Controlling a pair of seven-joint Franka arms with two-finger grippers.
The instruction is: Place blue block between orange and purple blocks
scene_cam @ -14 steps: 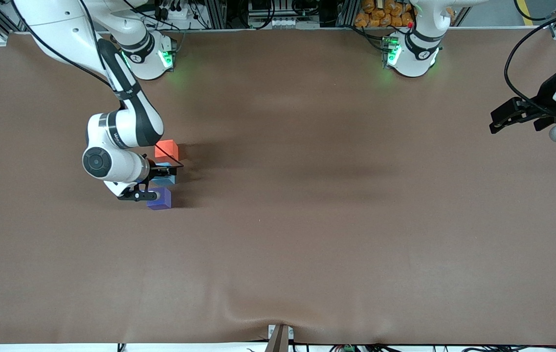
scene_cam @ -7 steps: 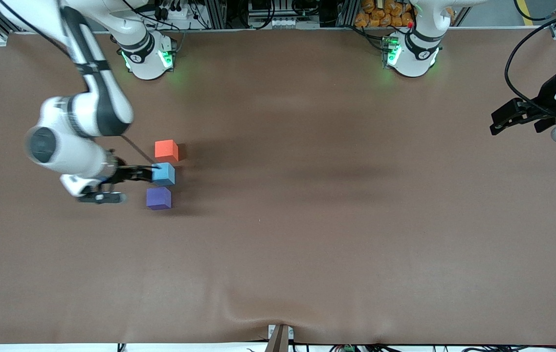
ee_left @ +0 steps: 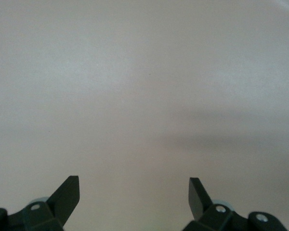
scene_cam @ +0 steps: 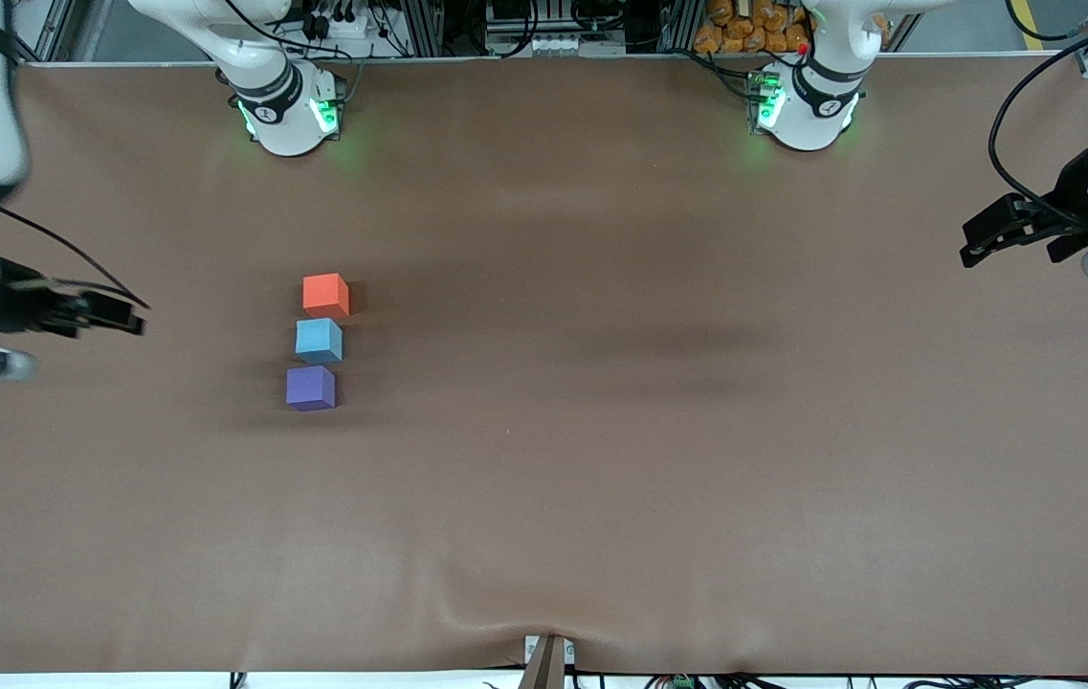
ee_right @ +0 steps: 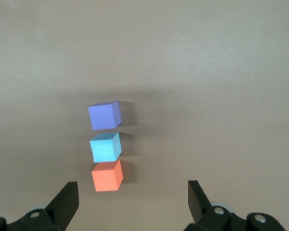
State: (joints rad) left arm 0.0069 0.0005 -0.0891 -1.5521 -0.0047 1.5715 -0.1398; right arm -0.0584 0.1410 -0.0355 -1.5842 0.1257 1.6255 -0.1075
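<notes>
Three cubes in a short line on the brown table (scene_cam: 601,459), toward the right arm's end. Nearest the front camera: purple block (scene_cam: 311,388). Next, the blue block (scene_cam: 319,341), sitting between the other two, a thin gap on each side, touching neither. Farthest of the three: orange block (scene_cam: 325,295).

Right gripper (scene_cam: 118,316) is up in the air over the table's edge at the right arm's end, well apart from the row; fingers spread wide, nothing between them. In the right wrist view the gripper (ee_right: 132,197) looks at all three cubes: orange block (ee_right: 107,176) closest to its fingertips, blue block (ee_right: 105,147) next, purple block (ee_right: 104,115) last.

Left gripper (scene_cam: 984,239) waits over the left arm's end of the table, well apart from the cubes; fingers wide open, empty. Its wrist view shows the gripper (ee_left: 134,195) over bare table only.
</notes>
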